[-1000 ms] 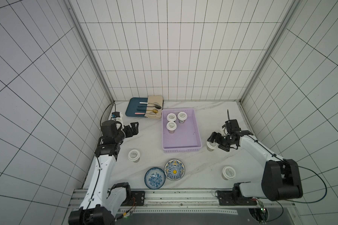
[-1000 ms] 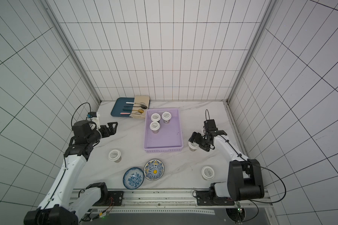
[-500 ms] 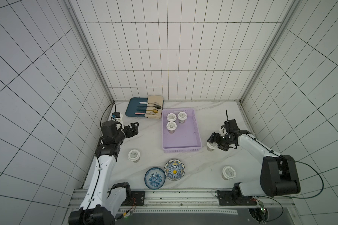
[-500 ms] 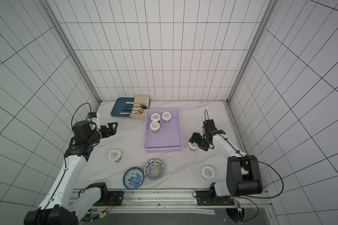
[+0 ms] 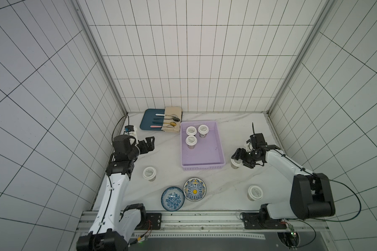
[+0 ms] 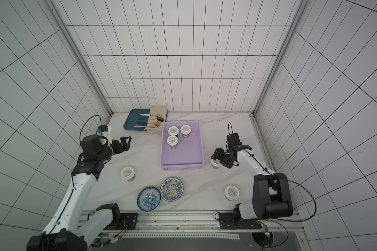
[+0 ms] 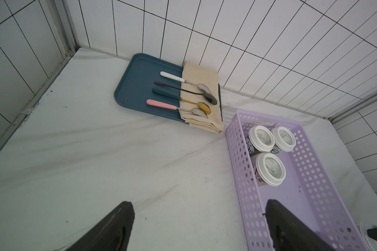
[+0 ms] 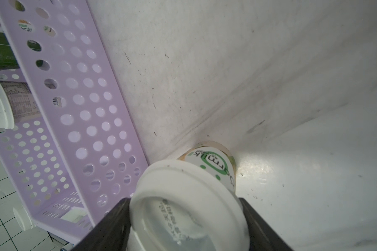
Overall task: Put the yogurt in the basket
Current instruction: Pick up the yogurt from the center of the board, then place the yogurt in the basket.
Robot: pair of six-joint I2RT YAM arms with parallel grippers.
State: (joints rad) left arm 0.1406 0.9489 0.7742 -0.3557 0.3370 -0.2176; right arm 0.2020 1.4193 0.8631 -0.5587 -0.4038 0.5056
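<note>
Right gripper (image 5: pixel 239 160): jaws pressed on white-lidded round yogurt cup (image 8: pixel 180 193), upright beside lilac perforated plastic basket (image 5: pixel 201 167). Left gripper (image 5: pixel 149 144): wide open, empty.

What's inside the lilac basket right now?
Three lidded yogurt cups stand upright, clustered at the far end of the basket. Nothing else shows inside. The floor beneath them and the cups' contents are covered.

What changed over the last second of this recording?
The right gripper closed its jaws in on the white-lidded round yogurt cup beside the lilac perforated plastic basket. Its fingers now touch the lid's sides, and the cup is not yet lifted. Unchanged: the open, empty left gripper, the three cups inside the basket, and the two other loose cups.
</note>
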